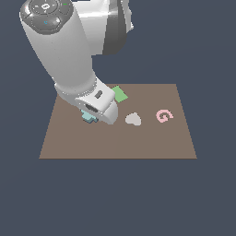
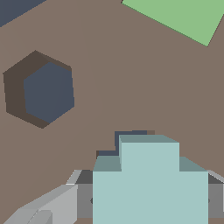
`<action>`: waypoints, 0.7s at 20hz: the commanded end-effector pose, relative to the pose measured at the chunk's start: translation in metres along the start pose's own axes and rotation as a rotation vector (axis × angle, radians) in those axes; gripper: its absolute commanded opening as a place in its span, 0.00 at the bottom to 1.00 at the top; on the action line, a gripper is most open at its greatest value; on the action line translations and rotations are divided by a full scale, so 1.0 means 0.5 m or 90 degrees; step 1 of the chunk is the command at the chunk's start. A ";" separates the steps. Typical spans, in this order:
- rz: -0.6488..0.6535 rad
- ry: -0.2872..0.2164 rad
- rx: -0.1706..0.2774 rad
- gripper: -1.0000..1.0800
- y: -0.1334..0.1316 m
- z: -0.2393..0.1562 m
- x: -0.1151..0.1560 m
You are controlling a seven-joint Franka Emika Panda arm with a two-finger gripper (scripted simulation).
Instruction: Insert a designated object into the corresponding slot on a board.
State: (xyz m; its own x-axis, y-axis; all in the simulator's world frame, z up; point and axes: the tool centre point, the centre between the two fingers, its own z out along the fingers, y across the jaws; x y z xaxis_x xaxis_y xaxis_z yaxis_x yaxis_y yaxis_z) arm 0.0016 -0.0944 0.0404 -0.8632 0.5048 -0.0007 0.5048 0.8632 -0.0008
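The pale teal cross (image 2: pixel 148 183) fills the near part of the wrist view, with grey fingers (image 2: pixel 65 197) pressed against its two sides. My gripper (image 2: pixel 148 199) is shut on it, low over the brown board (image 2: pixel 109 65). Only dark edges of the cross-shaped slot (image 2: pixel 131 134) show just behind the piece; the rest is hidden under it. I cannot tell whether the cross is partly in the slot or just above it. In the exterior view the cross (image 1: pixel 87 118) peeks out under the hand, on the board's (image 1: pixel 115 145) left part.
A dark hexagonal cut-out (image 2: pixel 43 89) lies near the slot. A green rectangle (image 1: pixel 120 94) (image 2: pixel 183 15) lies on the board beyond the hand. A grey-white heart (image 1: pixel 133 120) and a pink G (image 1: pixel 163 115) lie to the exterior view's right.
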 end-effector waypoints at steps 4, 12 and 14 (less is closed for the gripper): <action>-0.014 0.000 0.000 0.00 -0.002 -0.001 0.001; -0.014 0.000 0.000 0.00 -0.003 0.019 0.001; -0.014 0.000 0.000 0.96 -0.003 0.019 0.001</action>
State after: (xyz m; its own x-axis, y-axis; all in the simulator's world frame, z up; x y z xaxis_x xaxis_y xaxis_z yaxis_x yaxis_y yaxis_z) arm 0.0001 -0.0952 0.0308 -0.8743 0.4854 0.0004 0.4854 0.8743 -0.0011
